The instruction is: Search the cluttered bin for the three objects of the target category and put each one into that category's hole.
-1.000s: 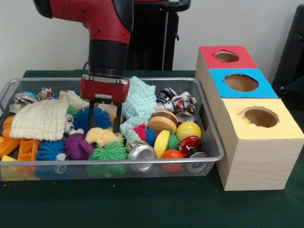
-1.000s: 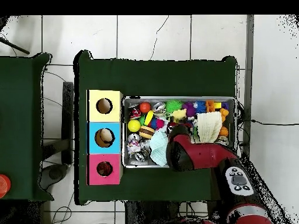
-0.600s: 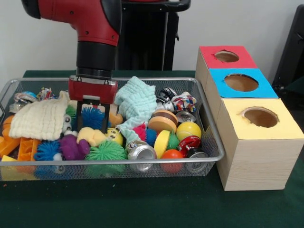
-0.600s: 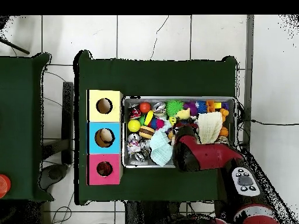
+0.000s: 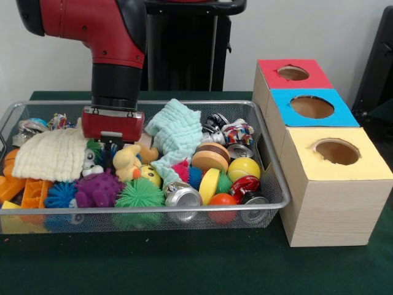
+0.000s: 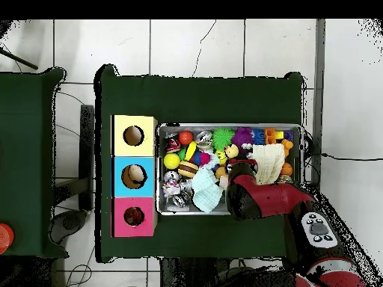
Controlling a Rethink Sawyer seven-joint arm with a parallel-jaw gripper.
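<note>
- The wire bin (image 5: pixel 270 178) sits on the green counter (image 5: pixel 184 264), just beside the row of three boxes: red box (image 5: pixel 288 74), blue box (image 5: pixel 313 107) and yellow box (image 5: pixel 338 153), each with a round hole in its top.
- Your tool (image 5: pixel 112 142) is pushed down into the clutter at the bin's left half, between the cream cloth (image 5: pixel 52 157) and the mint cloth (image 5: pixel 178 132).
- You cannot tell how far the tool is parted or whether it has anything: its tips are buried among the toys, and the overhead view hides them under the arm.
- The frames do not show which category is the target. Around the tool lie soft toys: a yellow plush duck (image 5: pixel 127 161) touching it, a purple spiky ball (image 5: pixel 98 189) and a green spiky ball (image 5: pixel 140 193) nearer the front wall.
- These would likely be light and squashy; take one across its body, since a pinch on spikes or a limb may slip.
- The crushed cans (image 5: pixel 182 196) would be light, stiff and slick; the plastic balls (image 5: pixel 244 167) smooth and prone to roll.
- The arm's wrist leans at a slant over the bin, its red elbow out toward the left.
</note>
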